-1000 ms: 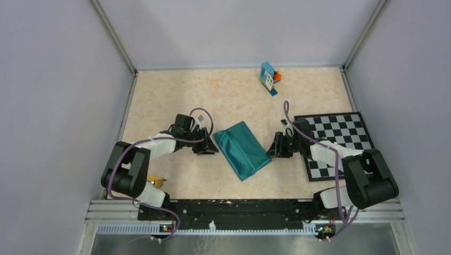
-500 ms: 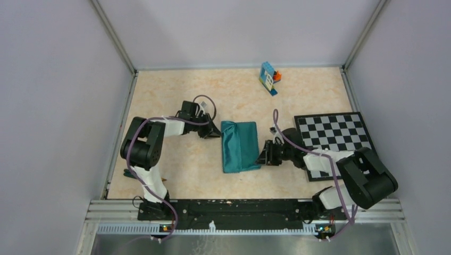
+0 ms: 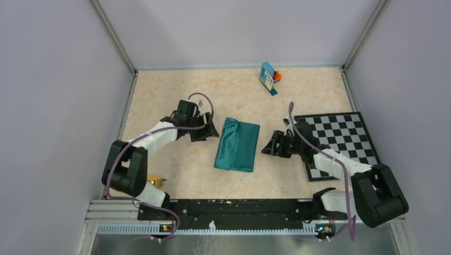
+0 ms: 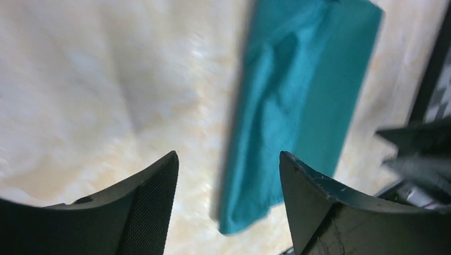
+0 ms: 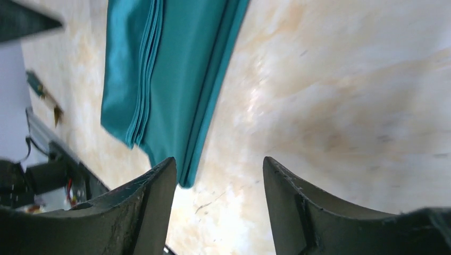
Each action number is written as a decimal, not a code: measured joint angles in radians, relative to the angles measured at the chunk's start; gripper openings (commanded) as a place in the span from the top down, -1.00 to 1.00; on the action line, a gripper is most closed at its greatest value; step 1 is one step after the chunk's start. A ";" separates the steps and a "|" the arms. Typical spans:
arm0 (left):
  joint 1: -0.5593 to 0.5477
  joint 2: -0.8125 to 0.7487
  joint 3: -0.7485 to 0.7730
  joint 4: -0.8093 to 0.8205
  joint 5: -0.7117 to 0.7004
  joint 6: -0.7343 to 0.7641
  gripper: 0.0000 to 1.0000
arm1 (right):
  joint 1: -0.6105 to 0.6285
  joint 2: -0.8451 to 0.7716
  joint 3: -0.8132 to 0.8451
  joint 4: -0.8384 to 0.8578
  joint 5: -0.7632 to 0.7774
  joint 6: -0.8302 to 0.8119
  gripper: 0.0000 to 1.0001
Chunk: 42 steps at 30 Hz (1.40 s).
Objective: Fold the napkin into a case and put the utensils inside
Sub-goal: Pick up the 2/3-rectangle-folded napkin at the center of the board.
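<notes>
Beige marbled tabletop (image 3: 175,95) | folded napkin (image 3: 237,145) centre frame | left gripper (image 3: 211,130), right gripper (image 3: 267,146) flank it, both spread, empty | right wrist alone: layered fold edges | top and left wrist: checkerboard mat (image 3: 336,139)

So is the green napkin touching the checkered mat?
Apart. The top view shows the napkin lying left of the checkerboard mat, with bare table and the right hand between them.

napkin (image 3: 237,145) swung near upright | left claw (image 3: 212,130) withdrawn | right claw (image 3: 265,149) opening
</notes>
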 measured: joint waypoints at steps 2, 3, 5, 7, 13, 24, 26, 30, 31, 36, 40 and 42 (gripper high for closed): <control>-0.092 -0.096 -0.011 -0.058 -0.055 -0.007 -0.55 | -0.063 -0.013 0.035 -0.050 0.010 -0.032 -0.23; -0.159 -0.138 -0.010 -0.074 -0.087 -0.013 -0.56 | -0.090 -0.014 0.056 -0.074 0.018 -0.048 -0.24; -0.314 -0.193 0.002 -0.101 -0.146 -0.043 -0.57 | -0.135 -0.012 0.092 -0.116 0.032 -0.069 -0.22; -0.453 -0.197 0.035 -0.138 -0.206 -0.078 -0.56 | -0.168 -0.002 0.119 -0.143 0.039 -0.076 -0.22; -0.692 0.037 0.274 -0.307 -0.392 -0.144 -0.42 | -0.255 0.053 0.153 -0.198 0.043 -0.072 -0.21; -0.812 0.361 0.516 -0.449 -0.507 -0.165 -0.02 | -0.257 0.033 0.122 -0.195 -0.010 -0.073 -0.14; -0.821 0.373 0.526 -0.459 -0.509 -0.165 0.00 | -0.257 0.033 0.110 -0.190 -0.021 -0.073 -0.13; -0.830 0.394 0.539 -0.470 -0.517 -0.167 0.09 | -0.257 0.033 0.105 -0.180 -0.040 -0.073 -0.11; -0.832 0.401 0.539 -0.473 -0.520 -0.169 0.10 | -0.257 0.033 0.105 -0.176 -0.045 -0.074 -0.11; -0.841 0.430 0.548 -0.491 -0.546 -0.179 0.17 | -0.257 0.033 0.103 -0.161 -0.061 -0.074 -0.09; -0.855 0.451 0.571 -0.521 -0.586 -0.190 0.40 | -0.257 0.033 0.095 -0.156 -0.066 -0.079 -0.09; -0.859 0.453 0.575 -0.531 -0.602 -0.193 0.50 | -0.256 0.032 0.088 -0.153 -0.068 -0.081 -0.09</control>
